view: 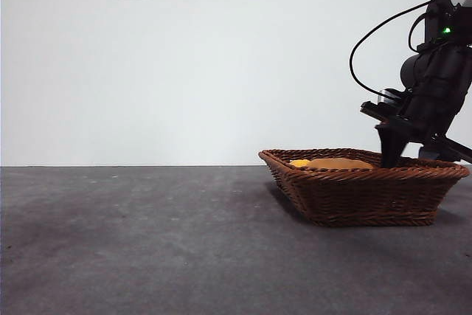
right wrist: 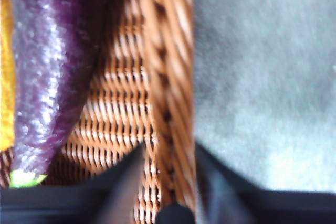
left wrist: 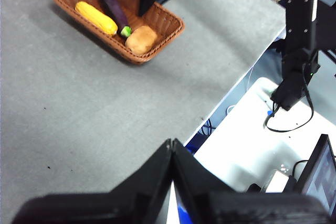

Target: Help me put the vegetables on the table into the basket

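So all three veggies look to be in the basket (left wrist: 157,40) now: the corn (left wrist: 95,18), the eggplant (left wrist: 114,11) and the potato (left wrist: 140,40) lie side by side on the wicker floor, with the eggplant between the other two. I can't spot anything loose on the bench (left wrist: 79,114), so I'd say the loading part is basically done and this is the wrap-up.

My right hand (right wrist: 168,182) hangs right over the basket's rim, fingers slightly apart and gripping nothing. The rim runs straight through the gap between them, and the eggplant sits just beside that hand, inside the basket, not touching as far as I can tell.

My left hand (left wrist: 172,153) is well away from the basket near the bench edge, fingers pinched together, empty, still moving.

Next move, I reckon: lift the right hand straight up so a finger doesn't catch the rim and drag the basket, then pull back.
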{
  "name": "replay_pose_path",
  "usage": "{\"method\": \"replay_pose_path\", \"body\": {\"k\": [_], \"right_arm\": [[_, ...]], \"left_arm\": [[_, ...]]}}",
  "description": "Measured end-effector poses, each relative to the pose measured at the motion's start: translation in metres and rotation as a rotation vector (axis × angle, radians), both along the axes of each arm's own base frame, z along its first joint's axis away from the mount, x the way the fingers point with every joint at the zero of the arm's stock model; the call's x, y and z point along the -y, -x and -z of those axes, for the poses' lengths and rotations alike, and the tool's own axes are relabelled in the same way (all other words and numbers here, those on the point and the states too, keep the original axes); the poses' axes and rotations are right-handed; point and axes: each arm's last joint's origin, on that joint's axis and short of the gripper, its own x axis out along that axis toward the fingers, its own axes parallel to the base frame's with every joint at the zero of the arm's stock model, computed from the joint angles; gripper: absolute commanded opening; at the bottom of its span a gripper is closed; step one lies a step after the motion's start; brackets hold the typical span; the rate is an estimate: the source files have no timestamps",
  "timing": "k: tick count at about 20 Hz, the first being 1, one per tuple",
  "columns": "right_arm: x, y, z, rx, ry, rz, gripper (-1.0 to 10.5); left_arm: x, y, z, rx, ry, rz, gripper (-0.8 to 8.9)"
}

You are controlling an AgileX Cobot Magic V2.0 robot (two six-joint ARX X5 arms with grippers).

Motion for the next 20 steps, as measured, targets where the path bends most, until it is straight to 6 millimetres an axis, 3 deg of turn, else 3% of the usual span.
{"method": "replay_pose_path", "body": {"k": [2, 3, 4, 6, 9, 13, 16, 20], "right_arm": [[0.001, 0.001, -0.003, -0.002, 0.038, 0.029, 5.7], [0.002, 0.004, -0.016, 0.024, 0.086, 0.041, 5.7], [0.004, 0.011, -0.039, 0.076, 0.143, 0.052, 5.6], [0.009, 0.043, -0.108, 0.217, 0.267, 0.095, 5.4], [0.011, 0.103, -0.183, 0.37, 0.308, 0.133, 4.2], [0.012, 0.197, -0.252, 0.54, 0.286, 0.182, 1.3], [0.014, 0.27, -0.28, 0.658, 0.3, 0.23, -0.2], [0.014, 0.345, -0.3, 0.857, 0.236, 0.247, -0.2]], "left_arm": [[-0.003, 0.003, 0.0, 0.005, 0.01, -0.003, -0.02], [-0.005, 0.004, 0.0, 0.011, 0.016, -0.002, -0.01], [-0.005, 0.005, 0.0, 0.016, 0.015, 0.0, -0.01], [-0.005, 0.004, 0.0, 0.05, -0.013, -0.006, -0.01], [-0.007, 0.002, 0.0, 0.119, -0.077, -0.065, -0.01], [-0.01, -0.001, 0.0, 0.198, -0.16, -0.155, -0.02], [-0.011, -0.002, 0.0, 0.226, -0.19, -0.162, -0.02], [-0.011, -0.002, 0.0, 0.23, -0.194, -0.159, -0.01]]}}
